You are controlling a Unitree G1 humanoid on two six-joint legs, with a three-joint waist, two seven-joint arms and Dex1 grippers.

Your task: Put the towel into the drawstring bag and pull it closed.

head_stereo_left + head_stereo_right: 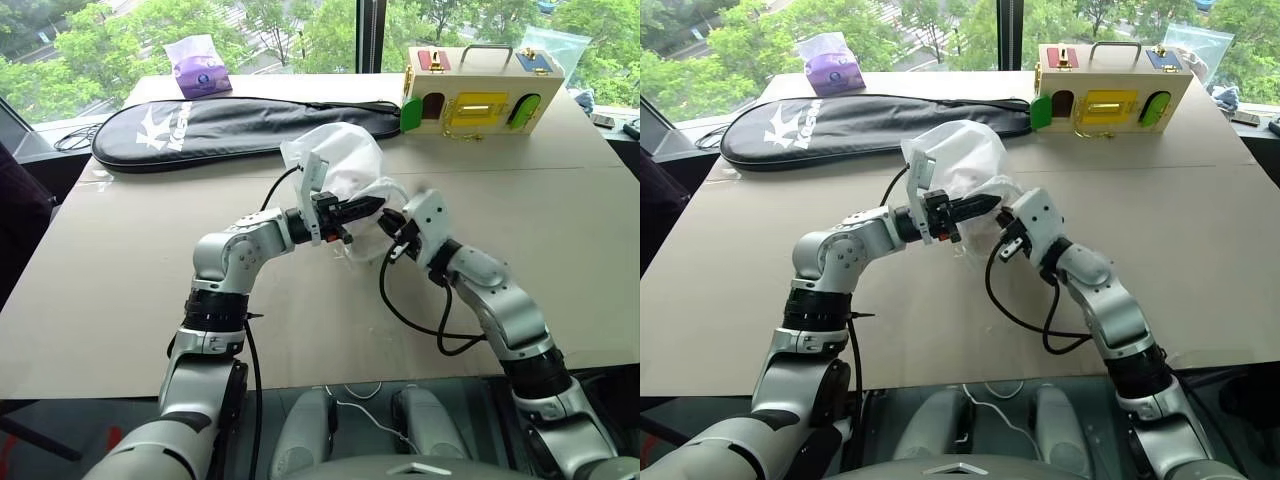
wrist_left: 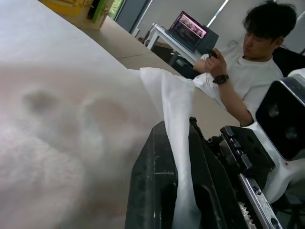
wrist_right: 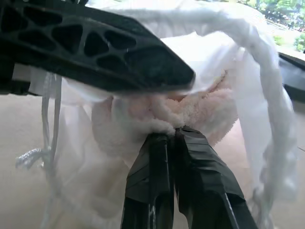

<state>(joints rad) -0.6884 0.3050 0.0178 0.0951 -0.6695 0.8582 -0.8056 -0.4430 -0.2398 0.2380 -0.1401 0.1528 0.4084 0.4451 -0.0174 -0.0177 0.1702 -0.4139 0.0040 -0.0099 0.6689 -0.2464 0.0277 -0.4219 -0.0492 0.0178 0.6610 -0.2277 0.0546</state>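
Above the near middle of the brown table (image 1: 120,300), the drawstring bag (image 1: 335,160) is held off the surface by two grippers meeting at its mouth. The left gripper (image 1: 365,208), pointed level toward the right, is pressed together on the bag's thin white rim; in the left wrist view a strip of that sheer fabric is seen pinched between its black fingers (image 2: 157,191). The right gripper (image 3: 172,136), reaching in from the right, is closed, and its fingertips are seen in the right wrist view pinching the towel (image 3: 200,112) at the bag's opening. The towel, thick and fuzzy, lies inside the bag's mouth, with the sheer cloth draped around it. Thin white cords (image 3: 46,119) are seen hanging from the bag's edge, ending in a knotted tuft.

Farther back on the left, a long black racket cover (image 1: 230,125) with a white logo is laid across the table. At the far left edge a purple tissue pack (image 1: 198,66) is standing. At the far right a wooden latch box (image 1: 475,95) with coloured doors and a metal handle is set. Beyond the table's side, a person (image 2: 248,71) in a white shirt is seated, with a laptop (image 2: 188,28) behind.
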